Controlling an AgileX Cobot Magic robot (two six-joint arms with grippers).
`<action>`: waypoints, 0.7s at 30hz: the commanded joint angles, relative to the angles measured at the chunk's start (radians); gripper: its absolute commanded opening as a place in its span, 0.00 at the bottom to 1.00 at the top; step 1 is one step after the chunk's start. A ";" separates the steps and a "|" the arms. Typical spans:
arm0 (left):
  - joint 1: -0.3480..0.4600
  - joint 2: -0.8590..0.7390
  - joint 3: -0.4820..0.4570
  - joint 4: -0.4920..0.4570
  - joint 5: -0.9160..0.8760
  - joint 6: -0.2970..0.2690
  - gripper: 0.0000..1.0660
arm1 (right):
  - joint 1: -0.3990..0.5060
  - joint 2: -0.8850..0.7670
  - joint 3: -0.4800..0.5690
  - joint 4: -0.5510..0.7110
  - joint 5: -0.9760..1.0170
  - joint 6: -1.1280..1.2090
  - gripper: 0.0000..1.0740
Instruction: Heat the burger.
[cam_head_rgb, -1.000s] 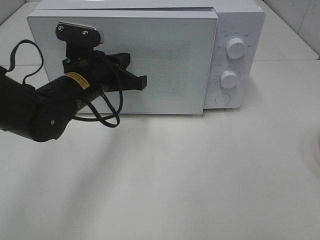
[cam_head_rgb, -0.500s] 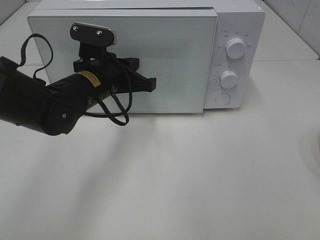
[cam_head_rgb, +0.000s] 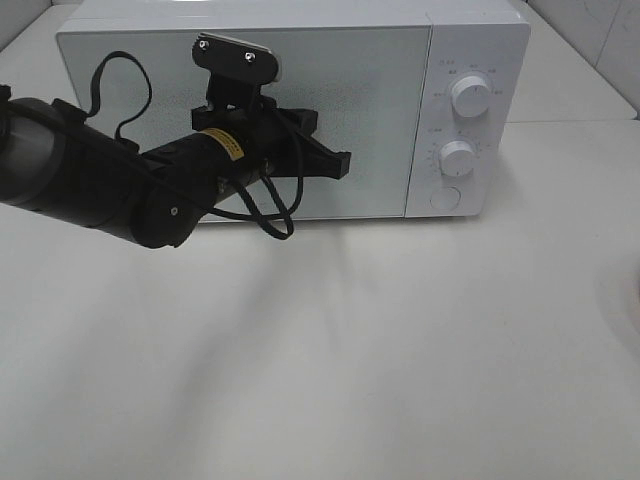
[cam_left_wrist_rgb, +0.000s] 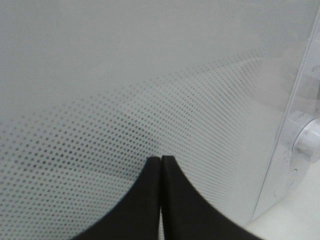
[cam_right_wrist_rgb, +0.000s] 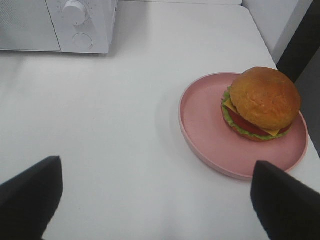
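The white microwave (cam_head_rgb: 300, 110) stands at the back of the table with its door flush against the body. My left gripper (cam_head_rgb: 345, 163) is shut with nothing in it, its tips against the dotted door glass (cam_left_wrist_rgb: 150, 75); the left wrist view shows the two fingers (cam_left_wrist_rgb: 150, 200) pressed together. The burger (cam_right_wrist_rgb: 262, 102) lies on a pink plate (cam_right_wrist_rgb: 205, 125), seen only in the right wrist view, to the right of the microwave (cam_right_wrist_rgb: 55, 25). My right gripper (cam_right_wrist_rgb: 156, 170) is open and holds nothing, back from the plate.
Two round dials (cam_head_rgb: 470, 95) and a round button (cam_head_rgb: 444, 198) sit on the microwave's right panel. A tiled wall (cam_head_rgb: 600, 30) rises behind the table at the right. The table edge (cam_right_wrist_rgb: 280, 50) runs just beyond the plate.
My left arm has swept to the right along the door. The door, ajar a second ago, now sits flush with the microwave. The left gripper stayed shut throughout.
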 joint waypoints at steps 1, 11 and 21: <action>0.042 0.001 -0.045 -0.139 -0.069 -0.003 0.00 | 0.002 -0.022 0.002 -0.010 -0.006 0.011 0.92; -0.011 -0.093 -0.043 -0.132 0.096 0.049 0.00 | 0.002 -0.022 0.002 -0.010 -0.006 0.011 0.92; -0.072 -0.209 -0.043 -0.132 0.313 0.091 0.00 | 0.002 -0.022 0.002 -0.010 -0.006 0.011 0.92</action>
